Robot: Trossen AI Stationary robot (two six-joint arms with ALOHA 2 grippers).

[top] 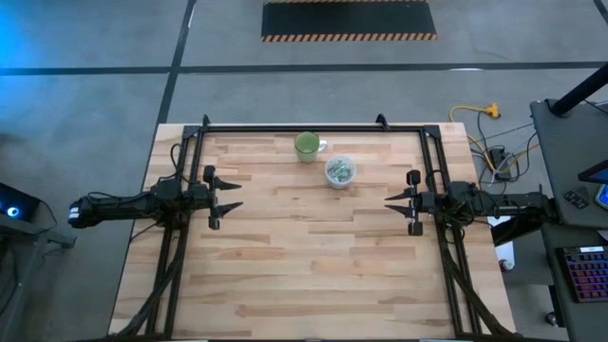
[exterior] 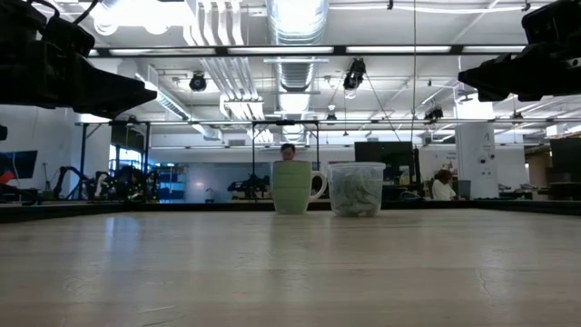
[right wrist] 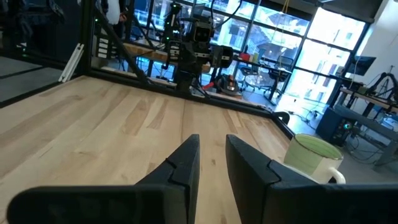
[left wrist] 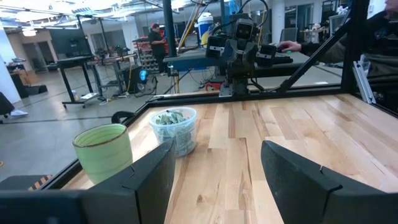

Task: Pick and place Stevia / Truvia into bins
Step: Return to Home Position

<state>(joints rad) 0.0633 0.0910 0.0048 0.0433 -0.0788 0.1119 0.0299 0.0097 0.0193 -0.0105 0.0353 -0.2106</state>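
A small clear plastic cup (top: 340, 172) stands on its base on the wooden table, toward the far edge and near the middle. Pale green and white sachets (left wrist: 170, 118) fill it. A green mug (top: 306, 146) stands just beside it, farther back and to the left. My left gripper (top: 231, 195) hovers level at the table's left side; its fingers are open wide (left wrist: 217, 148) with nothing between them. My right gripper (top: 391, 201) hovers level at the right side. Its fingers (right wrist: 212, 140) stand a narrow gap apart and hold nothing. Both grippers are well clear of the cup.
A black metal frame (top: 313, 127) runs along the table's far edge and down both sides under the arms. Bare wood lies between the grippers and toward the near edge (top: 313, 275). People show in the room beyond the table (left wrist: 155, 37).
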